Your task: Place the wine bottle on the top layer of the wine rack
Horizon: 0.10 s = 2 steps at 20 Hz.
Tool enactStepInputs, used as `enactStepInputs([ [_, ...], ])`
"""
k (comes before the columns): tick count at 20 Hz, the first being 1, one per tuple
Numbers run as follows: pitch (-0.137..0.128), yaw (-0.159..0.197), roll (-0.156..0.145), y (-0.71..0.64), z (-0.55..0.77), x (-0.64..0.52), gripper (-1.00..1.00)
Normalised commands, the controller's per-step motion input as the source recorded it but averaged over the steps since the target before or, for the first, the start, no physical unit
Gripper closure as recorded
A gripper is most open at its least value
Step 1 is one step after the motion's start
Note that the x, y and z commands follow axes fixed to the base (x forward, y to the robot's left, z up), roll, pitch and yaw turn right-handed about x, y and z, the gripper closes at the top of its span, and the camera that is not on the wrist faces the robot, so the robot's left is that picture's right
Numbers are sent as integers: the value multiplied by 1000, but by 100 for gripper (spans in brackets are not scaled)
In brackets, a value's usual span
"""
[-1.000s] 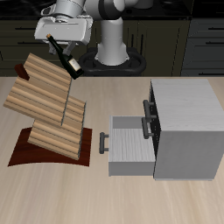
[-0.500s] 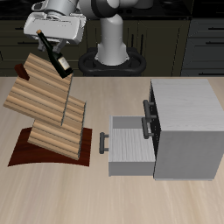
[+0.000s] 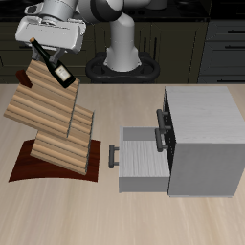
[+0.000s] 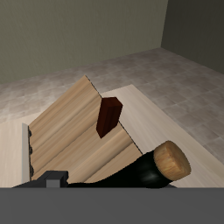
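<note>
the step looked like the carry: the tool (image 3: 50,53) held the wine bottle (image 3: 53,66) tight in the air, above the top layer (image 3: 48,88) of the wine rack (image 3: 53,124), near the back corner of the surface (image 3: 124,215). the bottle was tilted, its neck up and away from the rack, and it hung just under the tool. in the wrist view the bottle (image 4: 144,171) was right by the camera, with the slatted top layer (image 4: 74,131) below it. i could not tell if it touched the wood. next, i think the tool needed to go down a bit, lay the bottle in a groove, then let go.
</note>
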Motion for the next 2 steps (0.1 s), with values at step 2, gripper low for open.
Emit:
enactStepInputs([
  [2, 70, 8, -103, -256, -392, 68, 100],
])
